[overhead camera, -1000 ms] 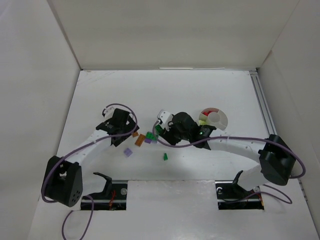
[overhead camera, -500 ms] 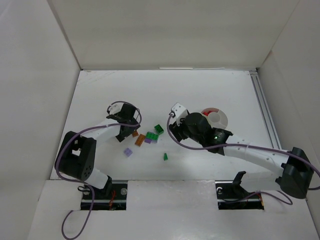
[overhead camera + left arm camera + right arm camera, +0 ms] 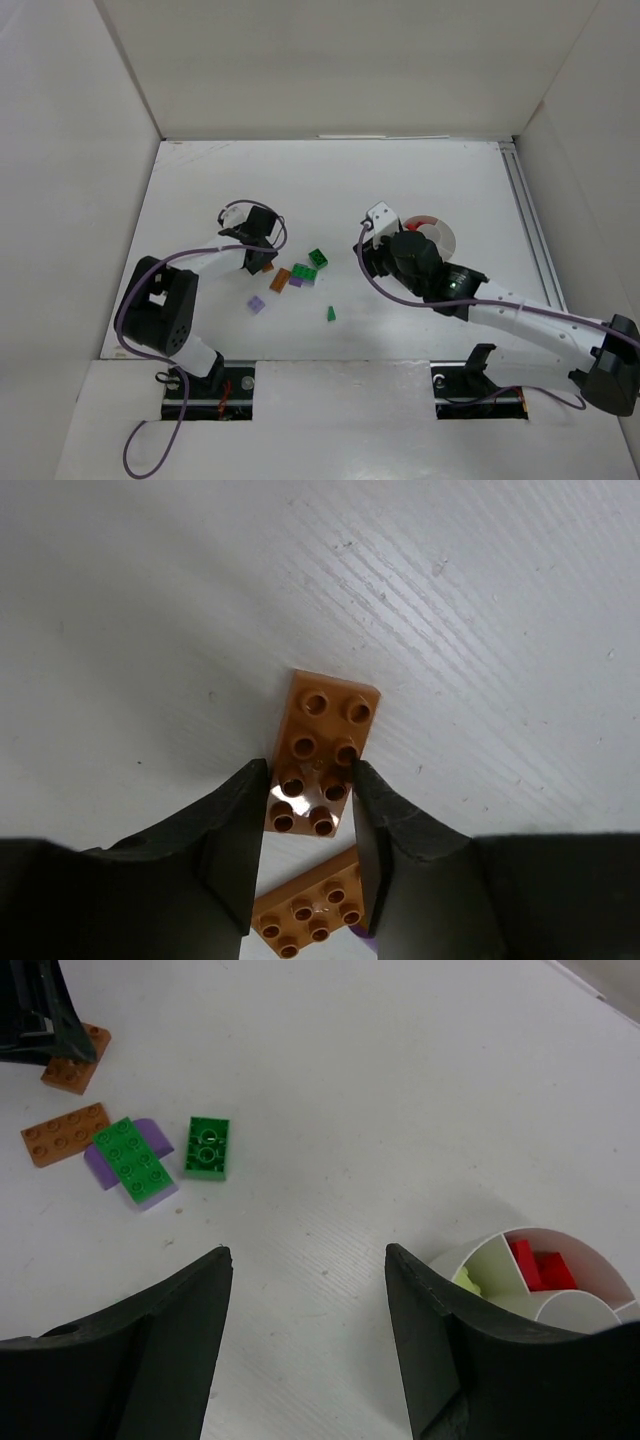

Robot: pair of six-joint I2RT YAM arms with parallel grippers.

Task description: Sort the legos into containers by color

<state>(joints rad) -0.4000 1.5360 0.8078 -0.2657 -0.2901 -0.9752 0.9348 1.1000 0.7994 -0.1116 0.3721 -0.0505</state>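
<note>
Your L gripper (image 3: 310, 780) is pinched on the near end of the orange-brown brick (image 3: 325, 730), which lies flat on the counter (image 3: 150, 600), well apart from the dish (image 3: 447, 240). Grip is off-centre, so the brick may swivel or pop out on lift. Contact looks firm, & the wrist view shows both fingers against the brick. 2nd orange brick (image 3: 305, 910) sits just beside it & could get dragged along. R gripper (image 3: 305, 1340) hangs wide w/ nothing in it, between the green brick (image 3: 207, 1146) & dish. That's right in your carry path, so the arms may clash.

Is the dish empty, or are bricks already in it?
Not empty: the right wrist view shows red bricks lying inside the dish.
</note>
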